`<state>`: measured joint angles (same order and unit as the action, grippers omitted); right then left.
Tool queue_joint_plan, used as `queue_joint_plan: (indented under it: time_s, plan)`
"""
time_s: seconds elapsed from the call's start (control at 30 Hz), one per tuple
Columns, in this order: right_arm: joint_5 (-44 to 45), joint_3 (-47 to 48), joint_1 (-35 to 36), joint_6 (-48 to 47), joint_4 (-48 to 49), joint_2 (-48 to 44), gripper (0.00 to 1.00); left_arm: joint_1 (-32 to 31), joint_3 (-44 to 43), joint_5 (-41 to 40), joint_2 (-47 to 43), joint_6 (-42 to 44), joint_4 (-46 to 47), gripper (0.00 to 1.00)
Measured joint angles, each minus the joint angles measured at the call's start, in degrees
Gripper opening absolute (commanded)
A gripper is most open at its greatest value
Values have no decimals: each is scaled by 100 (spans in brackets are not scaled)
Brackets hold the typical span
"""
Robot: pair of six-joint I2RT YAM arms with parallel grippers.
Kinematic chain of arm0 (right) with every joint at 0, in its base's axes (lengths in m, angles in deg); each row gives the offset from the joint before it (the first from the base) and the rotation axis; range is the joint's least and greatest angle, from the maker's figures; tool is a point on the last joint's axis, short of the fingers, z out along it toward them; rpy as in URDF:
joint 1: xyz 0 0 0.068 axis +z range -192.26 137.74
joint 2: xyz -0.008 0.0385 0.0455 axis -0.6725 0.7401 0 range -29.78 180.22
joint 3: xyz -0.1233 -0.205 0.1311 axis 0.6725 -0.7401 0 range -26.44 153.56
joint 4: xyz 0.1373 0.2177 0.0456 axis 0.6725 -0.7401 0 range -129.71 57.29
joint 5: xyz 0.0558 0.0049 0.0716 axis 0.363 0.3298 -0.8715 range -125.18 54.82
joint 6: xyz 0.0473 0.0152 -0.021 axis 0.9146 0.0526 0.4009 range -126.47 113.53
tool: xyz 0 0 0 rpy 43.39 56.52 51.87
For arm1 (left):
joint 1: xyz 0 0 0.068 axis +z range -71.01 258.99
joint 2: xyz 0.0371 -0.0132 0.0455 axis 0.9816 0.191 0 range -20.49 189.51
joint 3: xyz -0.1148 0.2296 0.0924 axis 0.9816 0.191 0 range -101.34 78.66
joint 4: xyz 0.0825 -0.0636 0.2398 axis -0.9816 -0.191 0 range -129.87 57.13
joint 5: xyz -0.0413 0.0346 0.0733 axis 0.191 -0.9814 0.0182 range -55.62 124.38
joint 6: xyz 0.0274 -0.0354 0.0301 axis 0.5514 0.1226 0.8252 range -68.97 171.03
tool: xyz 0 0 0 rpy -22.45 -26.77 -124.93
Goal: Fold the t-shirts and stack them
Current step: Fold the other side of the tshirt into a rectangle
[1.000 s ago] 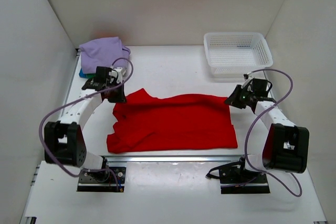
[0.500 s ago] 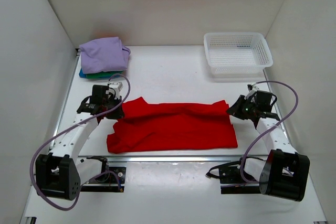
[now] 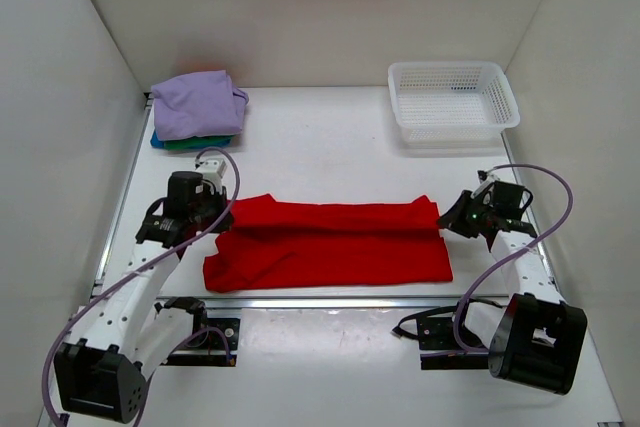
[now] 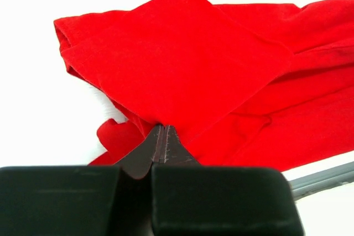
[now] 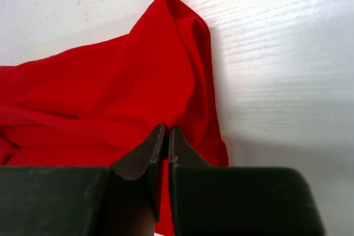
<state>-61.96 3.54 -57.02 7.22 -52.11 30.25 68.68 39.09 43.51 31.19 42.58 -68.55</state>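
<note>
A bright red t-shirt (image 3: 330, 245) lies spread across the middle of the table, its far edge lifted and drawn over toward the near side. At the shirt's left far corner my left gripper (image 3: 222, 215) is shut, pinching red cloth (image 4: 177, 64) at its fingertips (image 4: 162, 127). My right gripper (image 3: 448, 219) is shut on the right far corner, where the red cloth (image 5: 138, 87) bunches up at its tips (image 5: 167, 129). A folded lavender t-shirt (image 3: 195, 104) rests on teal and green ones (image 3: 190, 143) at the back left.
A white mesh basket (image 3: 455, 130) stands at the back right. White walls close in the table on three sides. A metal rail (image 3: 330, 301) runs along the near edge just below the red shirt's hem. Cables loop off both arms.
Both grippers have moved toward the near edge, pulling the red shirt's far edge with them. The shirt now looks narrower from front to back, and the arms are drawn in lower.
</note>
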Motion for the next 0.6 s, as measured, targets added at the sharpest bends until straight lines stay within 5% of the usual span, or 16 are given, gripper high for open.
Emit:
queue_joint_plan:
  time_s: [0.1, 0.2, 0.3, 0.4, 0.6]
  plan:
    - [44, 0, 7, -2, -136, -2, 0, -109, -4, -92, -186, -109, -109, 0]
    - [90, 0, -7, 13, -278, -50, 1, -155, -52, -79, -426, -210, -295, 18]
    - [142, 0, -61, 74, -422, -166, 21, -160, -160, -57, -621, -328, -455, 35]
    - [282, 7, -76, 146, -570, -297, 36, -125, -184, 57, -833, -472, -581, 36]
    - [612, 315, 44, 181, -791, -374, 37, -125, -151, 105, -1279, -752, -846, 30]
